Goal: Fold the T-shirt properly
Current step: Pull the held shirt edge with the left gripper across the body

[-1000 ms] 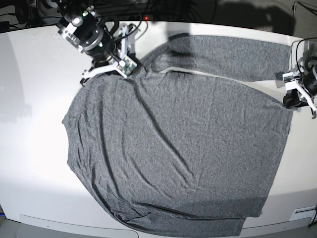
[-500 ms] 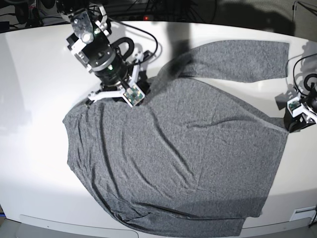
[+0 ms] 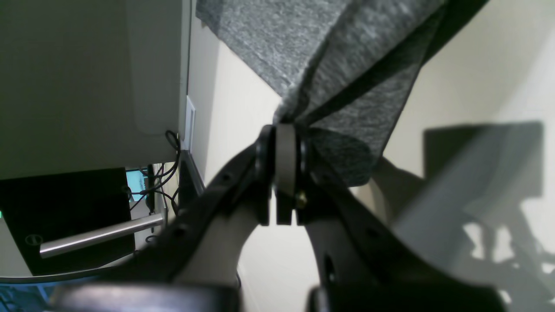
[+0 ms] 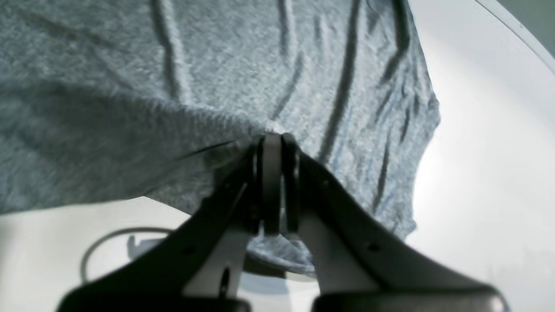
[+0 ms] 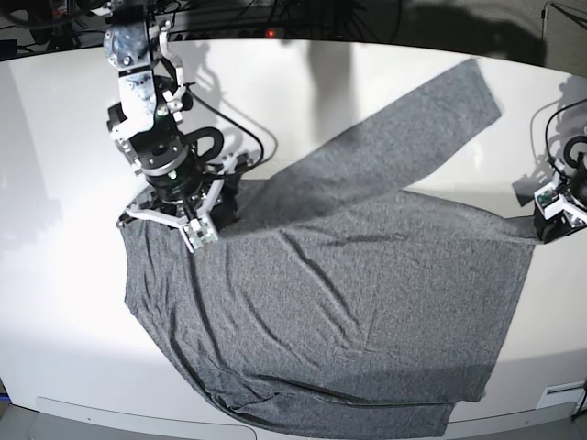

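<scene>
The heather-grey, long-sleeved knit T-shirt (image 5: 339,302) lies spread on the white worktop (image 5: 64,183). Both hands pinch its far edge: right hand (image 5: 197,229) one corner, left hand (image 5: 548,220) the other, so the shirt's body lies toward the worktop's near edge from both.

Setting: robotics lab or test bench. Evidence: smooth white table (image 5: 55,183) with rounded edge, bare apart from a grey shirt (image 5: 330,312); two arms (image 5: 147,110) mounted at its far side, carrying wrist cameras; loose black cables (image 5: 275,18) and a red indicator light (image 5: 270,34) behind; dark equipment cabinet (image 3: 65,216) with metal handle beside the table.
</scene>
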Controlling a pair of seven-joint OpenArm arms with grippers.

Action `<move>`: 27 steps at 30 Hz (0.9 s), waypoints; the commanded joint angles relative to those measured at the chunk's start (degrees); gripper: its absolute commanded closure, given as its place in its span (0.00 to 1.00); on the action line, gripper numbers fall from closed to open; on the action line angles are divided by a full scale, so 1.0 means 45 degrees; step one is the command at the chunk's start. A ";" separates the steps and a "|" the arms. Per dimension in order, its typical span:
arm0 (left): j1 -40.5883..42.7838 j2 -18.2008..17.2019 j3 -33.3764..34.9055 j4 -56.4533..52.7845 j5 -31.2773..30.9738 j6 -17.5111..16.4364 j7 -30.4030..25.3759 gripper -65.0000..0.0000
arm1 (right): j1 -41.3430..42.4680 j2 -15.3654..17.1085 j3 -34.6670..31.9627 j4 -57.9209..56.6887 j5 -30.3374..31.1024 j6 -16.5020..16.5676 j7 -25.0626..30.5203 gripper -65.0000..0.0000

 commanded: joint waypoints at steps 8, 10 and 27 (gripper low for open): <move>-0.0223 -0.0340 -0.0112 0.0151 -0.0117 0.0253 0.0636 1.00 | 0.0214 0.0034 0.1035 0.0214 0.0024 -0.0112 0.0301 1.00; -0.0253 -0.0335 -0.0112 0.0151 -0.0117 0.0253 0.0602 1.00 | 0.0228 0.0034 0.1166 0.0214 0.0029 -0.0112 0.0306 1.00; -0.1005 -0.0243 -0.0112 0.0160 -0.0131 0.0189 -0.0393 1.00 | 0.2696 0.0034 0.1161 -0.2739 0.0729 -0.0097 0.0403 1.00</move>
